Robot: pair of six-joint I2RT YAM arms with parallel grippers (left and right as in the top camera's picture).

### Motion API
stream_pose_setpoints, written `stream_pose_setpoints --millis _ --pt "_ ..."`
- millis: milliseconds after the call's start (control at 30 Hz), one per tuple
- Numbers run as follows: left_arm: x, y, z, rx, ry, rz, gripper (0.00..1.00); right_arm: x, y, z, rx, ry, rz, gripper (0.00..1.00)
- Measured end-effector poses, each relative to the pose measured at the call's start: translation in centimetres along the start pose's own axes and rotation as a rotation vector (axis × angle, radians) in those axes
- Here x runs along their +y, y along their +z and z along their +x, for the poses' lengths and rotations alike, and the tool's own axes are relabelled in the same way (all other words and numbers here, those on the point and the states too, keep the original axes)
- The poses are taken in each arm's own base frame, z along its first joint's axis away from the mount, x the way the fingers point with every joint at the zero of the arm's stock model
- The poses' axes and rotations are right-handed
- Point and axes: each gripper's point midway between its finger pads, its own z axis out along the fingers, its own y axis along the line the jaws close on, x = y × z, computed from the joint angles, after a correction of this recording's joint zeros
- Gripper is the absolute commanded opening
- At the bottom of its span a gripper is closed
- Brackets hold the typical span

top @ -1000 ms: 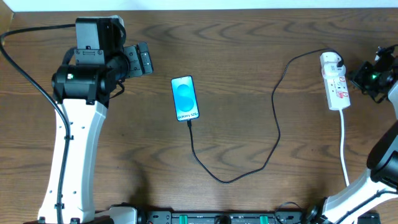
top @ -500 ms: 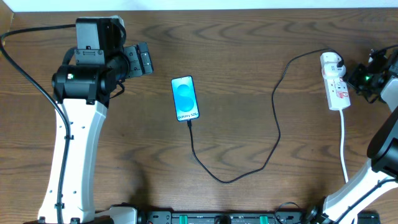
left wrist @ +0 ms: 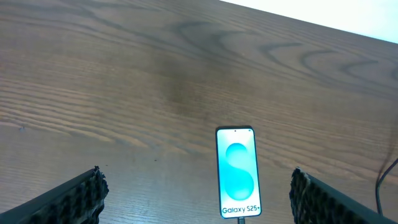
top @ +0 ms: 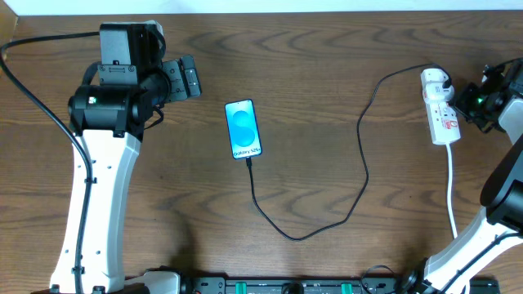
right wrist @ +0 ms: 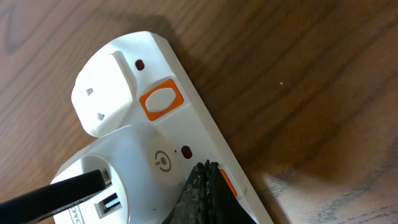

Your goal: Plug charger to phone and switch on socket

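The phone [top: 243, 128] lies flat at the table's middle, its blue screen lit; it also shows in the left wrist view [left wrist: 237, 172]. The black charger cable [top: 359, 155] is plugged into the phone's lower end and loops right to the white adapter [top: 435, 81] on the socket strip [top: 444, 118]. My left gripper [top: 189, 80] is open, apart from the phone; in its wrist view [left wrist: 198, 194] the fingers flank the phone from a distance. My right gripper [right wrist: 208, 190] is shut, its tips on an orange switch [right wrist: 227, 183] of the socket strip [right wrist: 186, 99], next to the adapter [right wrist: 124, 174].
A second orange switch [right wrist: 161, 99] sits on the strip by an unused outlet. The strip's white cord [top: 453, 188] runs toward the table's front edge. Bare wooden table [top: 310, 65] lies between phone and strip.
The right gripper has crept slightly left toward the socket strip. The left arm, phone and cable have not moved.
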Motion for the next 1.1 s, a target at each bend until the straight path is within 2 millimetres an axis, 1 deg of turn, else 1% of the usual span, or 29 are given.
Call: stream_pose_setpoints --millis 200,467,733,833,967,1100 --pt "0.0 0.0 0.0 0.000 0.000 0.000 0.95 0.2 0.1 0.1 0.006 -0.014 0.054 0.01" --pt "0.0 0.0 0.0 0.000 0.000 0.000 0.95 0.2 0.2 0.3 0.012 0.027 0.108 0.01" --pt "0.0 0.0 0.0 0.000 0.000 0.000 0.95 0.3 0.1 0.4 -0.001 0.134 0.172 0.01" --pt "0.0 0.0 0.0 0.000 0.000 0.000 0.95 0.6 -0.3 1.3 0.021 0.169 0.185 0.01" --pt "0.0 0.0 0.0 0.000 0.000 0.000 0.95 0.6 -0.3 1.3 0.017 0.200 0.187 0.01" --pt "0.0 0.0 0.0 0.000 0.000 0.000 0.95 0.5 -0.3 0.7 -0.017 0.256 0.170 0.01"
